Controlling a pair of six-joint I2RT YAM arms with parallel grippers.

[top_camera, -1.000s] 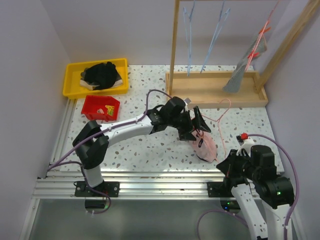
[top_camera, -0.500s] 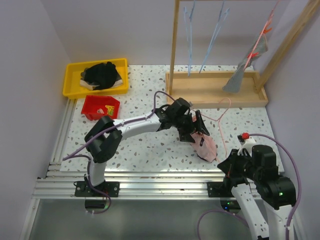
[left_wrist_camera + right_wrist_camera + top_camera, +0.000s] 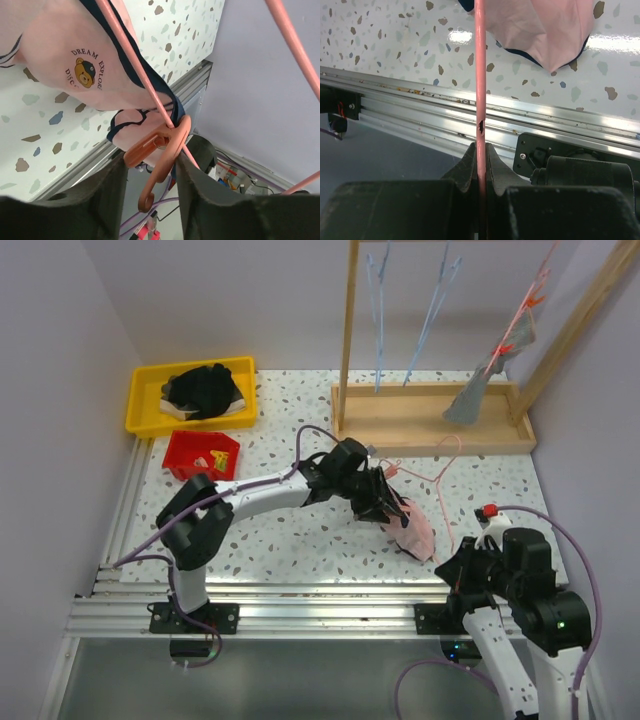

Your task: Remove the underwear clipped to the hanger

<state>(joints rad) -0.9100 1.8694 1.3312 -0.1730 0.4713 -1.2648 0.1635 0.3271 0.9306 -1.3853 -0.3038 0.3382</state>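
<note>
The clip (image 3: pixel 155 145) on the pink briefs (image 3: pixel 65 45), laid on the desk (image 3: pixel 290 545), is between the left claw's closing fingers; the hanger (image 3: pixel 480 75) is pinched by the right claw (image 3: pixel 479 150).

End effector (image 3: pixel 151 162) closing on clip (image 3: pixel 146 146) (on pink briefs (image 3: pixel 60 40))

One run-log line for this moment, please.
left gripper: straddling clip, grip unclear | clip: holding pink underwear | right gripper: shut on hanger

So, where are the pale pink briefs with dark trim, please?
In the top view, the pale pink briefs lie right of centre on the speckled table; the left gripper is closing on the clip fastening them to the pink hanger.
</note>
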